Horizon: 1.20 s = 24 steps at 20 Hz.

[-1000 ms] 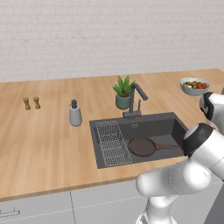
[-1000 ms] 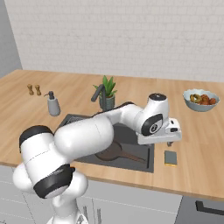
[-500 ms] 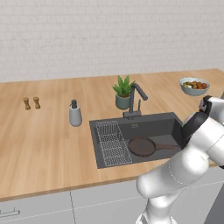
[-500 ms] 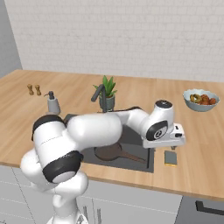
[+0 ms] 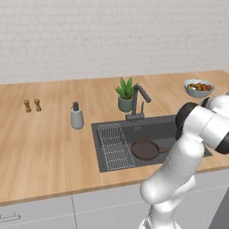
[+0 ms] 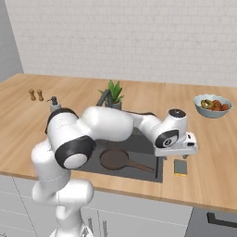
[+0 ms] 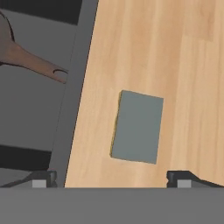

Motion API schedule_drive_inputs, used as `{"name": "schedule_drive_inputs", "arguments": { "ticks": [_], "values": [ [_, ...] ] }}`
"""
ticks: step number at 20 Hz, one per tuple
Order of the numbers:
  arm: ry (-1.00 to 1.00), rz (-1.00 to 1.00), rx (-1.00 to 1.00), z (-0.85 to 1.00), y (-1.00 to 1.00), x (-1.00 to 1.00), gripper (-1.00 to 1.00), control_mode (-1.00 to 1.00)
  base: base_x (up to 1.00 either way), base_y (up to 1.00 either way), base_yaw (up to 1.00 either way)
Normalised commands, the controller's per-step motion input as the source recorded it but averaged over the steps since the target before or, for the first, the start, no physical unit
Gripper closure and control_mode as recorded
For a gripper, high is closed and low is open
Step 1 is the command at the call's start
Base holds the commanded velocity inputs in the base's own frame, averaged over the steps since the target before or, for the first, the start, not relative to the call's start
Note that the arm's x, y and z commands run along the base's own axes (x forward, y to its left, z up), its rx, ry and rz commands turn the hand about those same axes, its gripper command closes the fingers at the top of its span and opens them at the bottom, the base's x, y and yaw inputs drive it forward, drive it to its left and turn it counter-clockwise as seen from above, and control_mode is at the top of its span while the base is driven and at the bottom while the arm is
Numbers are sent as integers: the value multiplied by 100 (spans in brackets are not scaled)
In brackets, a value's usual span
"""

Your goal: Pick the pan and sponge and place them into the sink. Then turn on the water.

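The dark pan [image 5: 144,150] [image 6: 115,159] lies flat in the dark grey sink [image 5: 154,130] [image 6: 149,162], and the looped end of its handle [image 7: 33,61] shows in the hand view. The sponge [image 6: 180,167] [image 7: 137,127] lies green side up on the wooden counter, just right of the sink's rim. My gripper [image 6: 176,156] [image 7: 113,179] hangs open right above the sponge, its fingertips [image 7: 183,178] spread wider than the sponge and apart from it. No stream runs below the curved faucet [image 5: 139,96] [image 6: 102,97].
A wire rack [image 5: 114,145] fills the sink's left part. Behind the sink stands a potted plant [image 5: 126,93] [image 6: 113,92]. A bowl of food [image 5: 198,87] [image 6: 212,105] sits at the back right; a soap dispenser [image 5: 77,116] and two shakers [image 5: 32,105] stand left.
My hand has swung to the right off the sink and come over the sponge. The pan and sponge have not moved.
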Motion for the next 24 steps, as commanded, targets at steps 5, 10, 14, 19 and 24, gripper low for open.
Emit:
{"name": "schedule_drive_inputs", "arguments": {
  "ticks": [5, 10, 14, 19, 24],
  "values": [
    [0, 0, 2, -29, -24, 26, -100, -100, 0, 0, 0],
    [0, 0, 2, -24, -23, 17, -100, -100, 0, 0, 0],
    [0, 0, 2, -18, -14, 12, -100, -100, 0, 0, 0],
    [0, -1, 0, -25, -2, 20, -100, -100, 0, 0, 0],
    [3, -3, 0, -34, 0, 30, -100, -100, 0, 0, 0]
  ]
}}
